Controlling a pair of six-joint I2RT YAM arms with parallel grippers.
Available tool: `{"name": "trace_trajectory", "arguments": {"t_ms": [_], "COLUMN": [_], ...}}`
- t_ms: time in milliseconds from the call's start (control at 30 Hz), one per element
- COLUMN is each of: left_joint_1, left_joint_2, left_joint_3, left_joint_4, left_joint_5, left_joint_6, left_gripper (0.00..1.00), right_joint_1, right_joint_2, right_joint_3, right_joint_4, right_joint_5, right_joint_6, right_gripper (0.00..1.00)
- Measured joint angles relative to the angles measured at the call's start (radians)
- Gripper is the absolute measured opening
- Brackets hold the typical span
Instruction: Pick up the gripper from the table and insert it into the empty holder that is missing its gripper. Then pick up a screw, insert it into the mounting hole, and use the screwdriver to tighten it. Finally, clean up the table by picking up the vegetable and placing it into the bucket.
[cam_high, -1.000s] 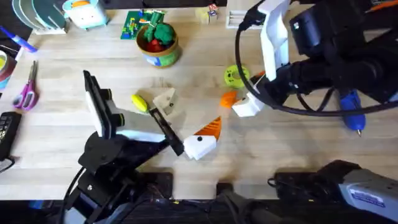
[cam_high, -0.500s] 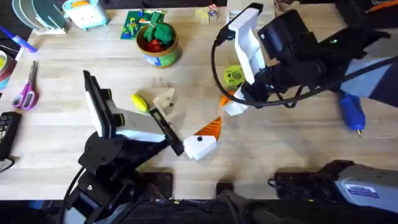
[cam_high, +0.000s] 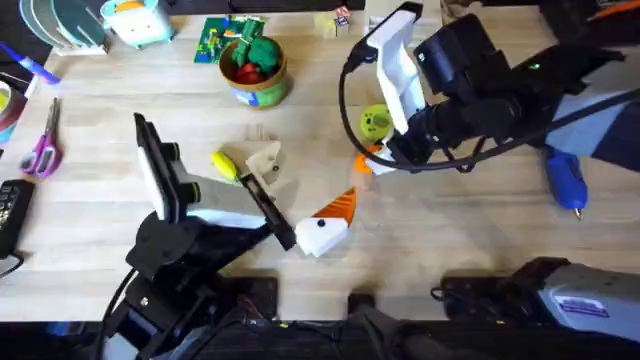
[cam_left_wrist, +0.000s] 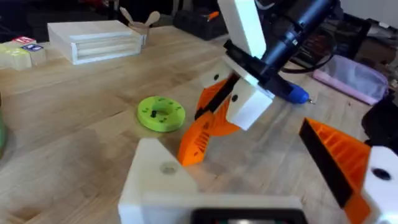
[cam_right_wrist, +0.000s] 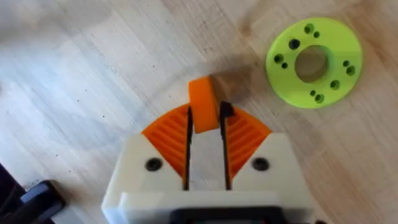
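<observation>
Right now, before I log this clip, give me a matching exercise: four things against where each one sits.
1 orange tip
2 vegetable
3 screwdriver
4 bucket

a holds red and green produce
b between the right claw's pads
c beside the holder
d lying alone at the table's right

Pairs: 1-b, 2-c, 3-d, 4-a

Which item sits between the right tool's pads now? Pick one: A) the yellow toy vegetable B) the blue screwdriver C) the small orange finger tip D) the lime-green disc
C: in the right wrist view the right tool has its orange ribbed pads closed on the small orange finger tip; the lime-green disc lies apart on the table.
</observation>
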Motion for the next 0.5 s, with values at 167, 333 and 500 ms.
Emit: {"name": "trace_trajectory", "arguments": {"t_ms": [167, 333, 500], "left_joint_1": [0.0, 0.0, 0.0], "left_joint_2": [0.0, 0.0, 0.0], "left_joint_3": [0.0, 0.0, 0.0], "left_joint_4": [0.0, 0.0, 0.0], "left_joint_5": [0.0, 0.0, 0.0], "left_joint_6": [0.0, 0.0, 0.0], "left_gripper": [0.993, 0.993, 0.992], "right_joint_1": [0.0, -0.005, -0.067], "right_joint_2": [0.0, -0.002, -0.092], "right_joint_3": [0.001, 0.041, 0.118], "right_joint_4": [0.0, -0.053, -0.067], "right_joint_5": [0.003, 0.003, 0.002], "right_joint_6": [0.0, 0.018, 0.114], "right_gripper": [0.014, 0.014, 0.012]}}
